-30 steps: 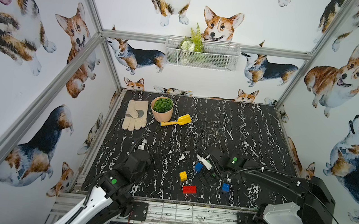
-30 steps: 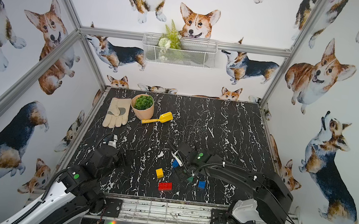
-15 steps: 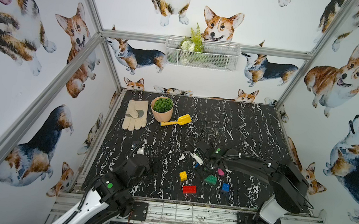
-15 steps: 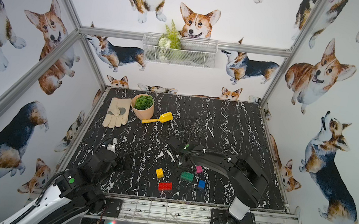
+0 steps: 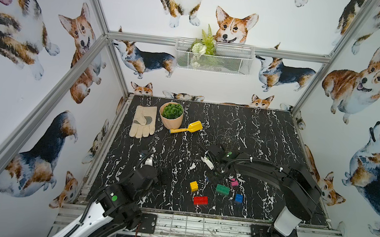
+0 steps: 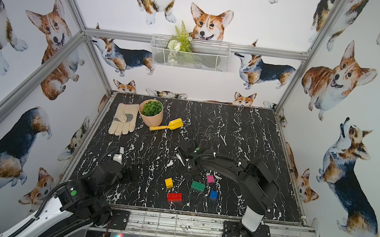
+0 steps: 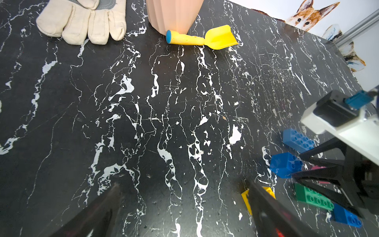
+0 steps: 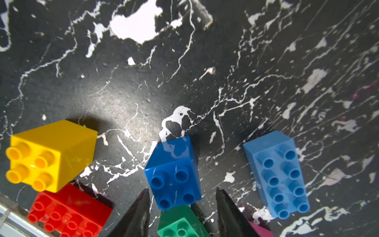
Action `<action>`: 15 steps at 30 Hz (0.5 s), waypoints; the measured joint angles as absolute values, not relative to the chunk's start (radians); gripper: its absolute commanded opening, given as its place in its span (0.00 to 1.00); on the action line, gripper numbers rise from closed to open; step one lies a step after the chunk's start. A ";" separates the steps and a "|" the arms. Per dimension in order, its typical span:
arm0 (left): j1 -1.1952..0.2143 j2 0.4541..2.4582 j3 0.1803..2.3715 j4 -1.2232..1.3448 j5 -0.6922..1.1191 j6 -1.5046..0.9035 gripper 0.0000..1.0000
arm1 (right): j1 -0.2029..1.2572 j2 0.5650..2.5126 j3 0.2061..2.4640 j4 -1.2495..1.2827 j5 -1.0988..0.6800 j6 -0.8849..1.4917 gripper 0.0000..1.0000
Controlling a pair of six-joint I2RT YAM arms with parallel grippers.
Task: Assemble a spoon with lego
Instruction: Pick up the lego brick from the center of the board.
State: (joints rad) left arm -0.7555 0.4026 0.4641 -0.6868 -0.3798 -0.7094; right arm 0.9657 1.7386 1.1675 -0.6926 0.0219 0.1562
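The lego lies loose near the table's front: yellow, red, green, pink and three blue bricks. My right gripper points down at them. In the right wrist view its open jaws stand either side of a dark blue brick, with gaps showing. A light blue brick lies beside it. My left gripper hangs wide open over bare table, left of the yellow brick. The spoon is not built yet.
A cream glove, a potted plant and a yellow toy shovel lie at the back left. A wire basket hangs on the back wall. A metal rail runs along the front edge.
My right gripper hovers just short of the dark blue brick with its jaws narrowing. Its elbow has swung in, uncovering the green and pink bricks. The left arm has barely moved.
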 measured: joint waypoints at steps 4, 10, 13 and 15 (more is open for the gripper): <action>-0.764 0.403 0.464 -0.690 -0.384 -0.709 1.00 | 0.960 1.753 1.181 -0.692 0.014 0.150 0.53; -0.770 0.399 0.464 -0.693 -0.384 -0.706 1.00 | 0.952 1.773 1.190 -0.693 0.000 0.138 0.50; -0.773 0.397 0.464 -0.693 -0.388 -0.706 1.00 | 0.949 1.777 1.193 -0.693 0.000 0.135 0.48; -0.773 0.397 0.464 -0.693 -0.390 -0.706 1.00 | 0.949 1.779 1.193 -0.693 -0.001 0.134 0.47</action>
